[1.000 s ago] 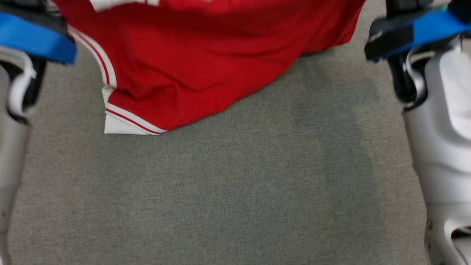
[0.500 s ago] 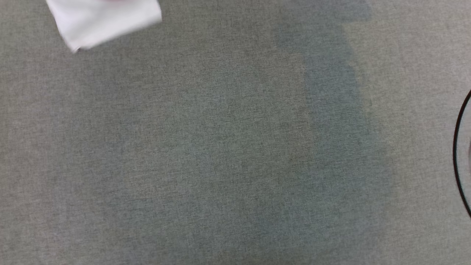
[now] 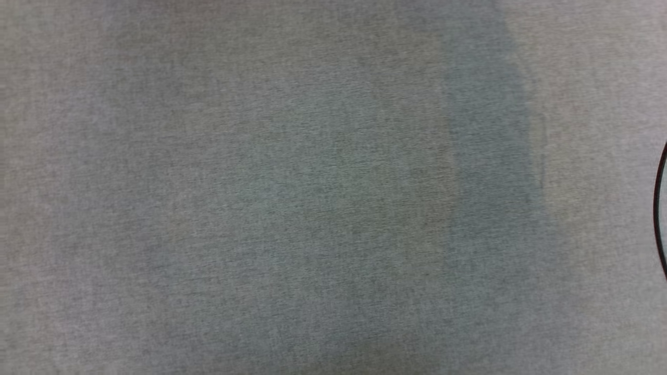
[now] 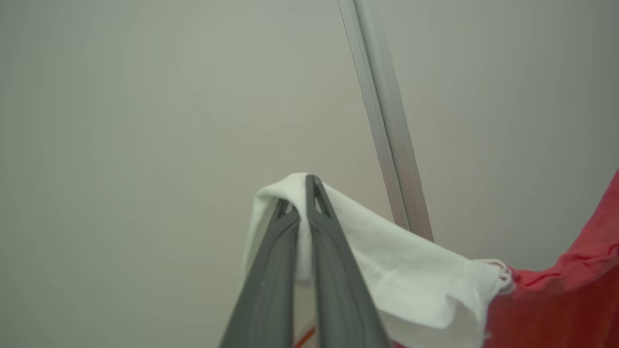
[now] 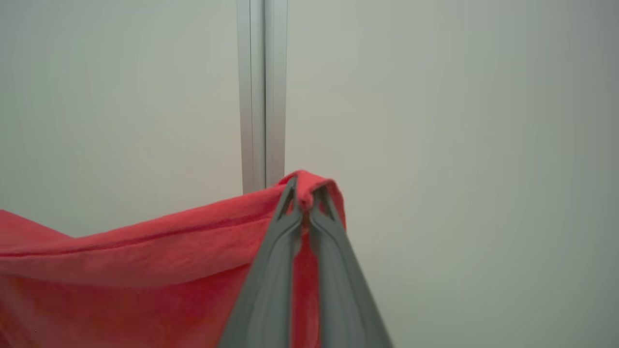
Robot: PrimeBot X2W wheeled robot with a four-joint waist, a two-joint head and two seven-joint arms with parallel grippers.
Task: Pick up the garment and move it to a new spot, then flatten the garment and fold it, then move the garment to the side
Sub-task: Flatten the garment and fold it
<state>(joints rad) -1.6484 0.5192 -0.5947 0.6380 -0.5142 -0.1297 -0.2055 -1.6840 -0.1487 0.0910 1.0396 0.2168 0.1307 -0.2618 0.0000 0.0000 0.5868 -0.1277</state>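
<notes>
This looks like a bare test booth or lab set-up rather than a home. Plain pale wall panels (image 4: pixel 145 121) meet at a bare aluminium strip (image 5: pixel 261 96), and the worktop (image 3: pixel 260 208) is covered in flat grey woven cloth.

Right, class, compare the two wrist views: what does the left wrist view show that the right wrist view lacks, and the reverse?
Left wrist view: the left gripper pinches a white part of the garment. Right wrist view: the right gripper pinches a folded red edge. Shared: the garment's red cloth, a pale wall and a grey metal strip behind.
</notes>
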